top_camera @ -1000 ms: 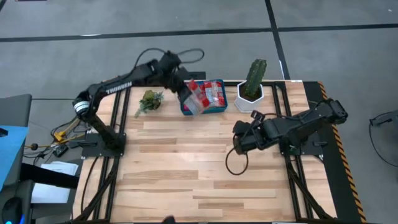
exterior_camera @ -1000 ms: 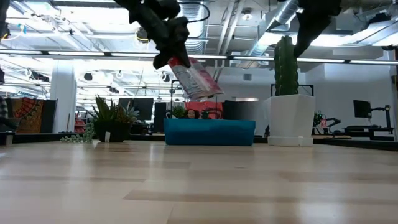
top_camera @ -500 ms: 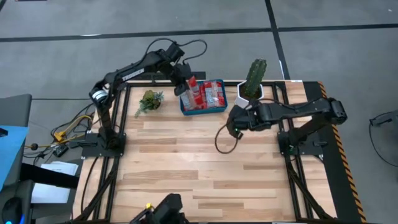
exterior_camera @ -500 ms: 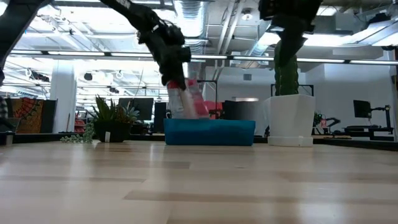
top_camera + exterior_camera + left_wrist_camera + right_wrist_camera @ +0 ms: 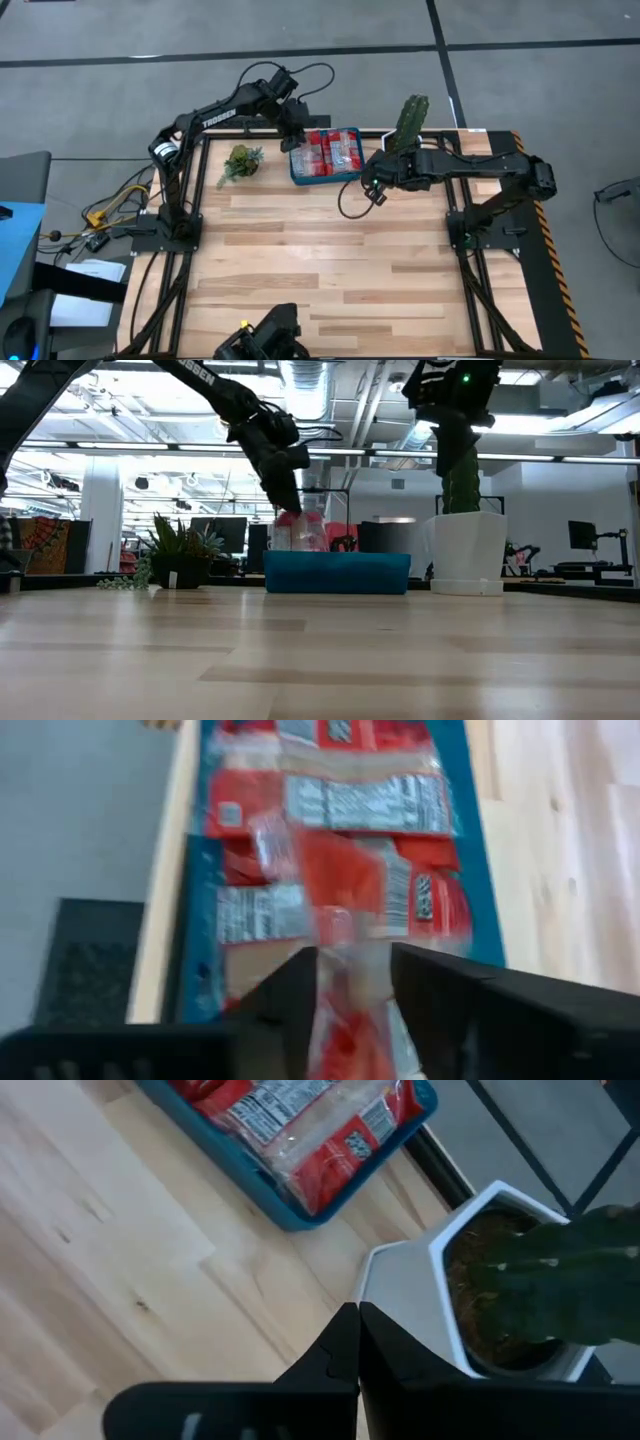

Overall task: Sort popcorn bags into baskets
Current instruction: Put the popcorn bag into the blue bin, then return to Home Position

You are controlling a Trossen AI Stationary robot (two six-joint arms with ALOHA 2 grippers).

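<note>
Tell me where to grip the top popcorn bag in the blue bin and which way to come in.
Take the top bag by a short end edge, coming straight down from above. It lies flat on the other bags, and the bin has low walls all round, so a side approach looks blocked and only an edge gives the fingers something thin to pinch. The left gripper is letting go of a bag in the bin.

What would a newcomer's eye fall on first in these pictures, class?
Most likely the blue bin of red popcorn bags at the table's far edge, where the left pincer is letting go of one more bag at the bin's left end. Next comes the tall cactus in its white pot just right of the bin, with the shut right pincer hovering beside it.
</note>
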